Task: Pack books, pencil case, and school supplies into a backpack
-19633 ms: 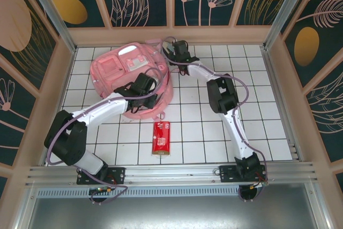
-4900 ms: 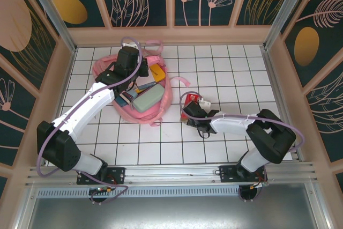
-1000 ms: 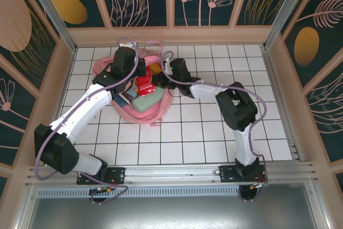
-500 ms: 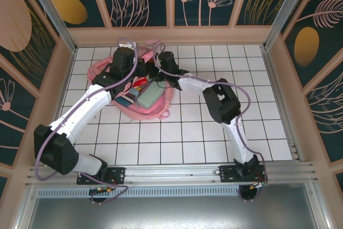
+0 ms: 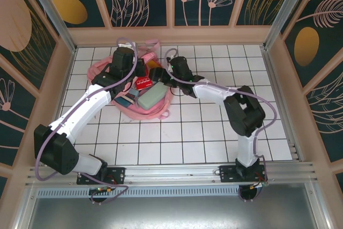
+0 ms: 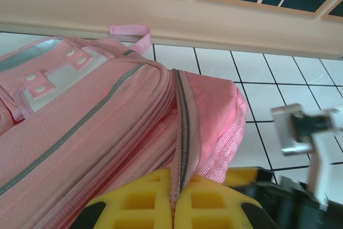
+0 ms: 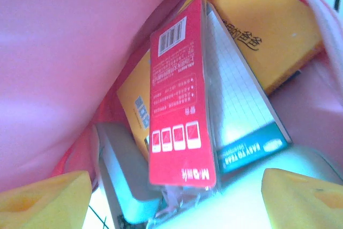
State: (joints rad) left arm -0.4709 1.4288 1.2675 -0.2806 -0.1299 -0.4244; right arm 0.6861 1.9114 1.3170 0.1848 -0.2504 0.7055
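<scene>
Backpack (image 5: 151, 112) lies open near the desk's (image 5: 214, 132) far-left corner. Left pincer (image 6: 177, 202) is pinched on its zipper rim. Right pincer (image 7: 174, 199) is spread wide at the opening. Red packet (image 7: 179, 116) stands between its fingers, apart from both, beside the yellow book (image 7: 257, 20).

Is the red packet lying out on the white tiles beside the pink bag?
No, the red packet sits inside the open backpack, among the other things packed there.
</scene>
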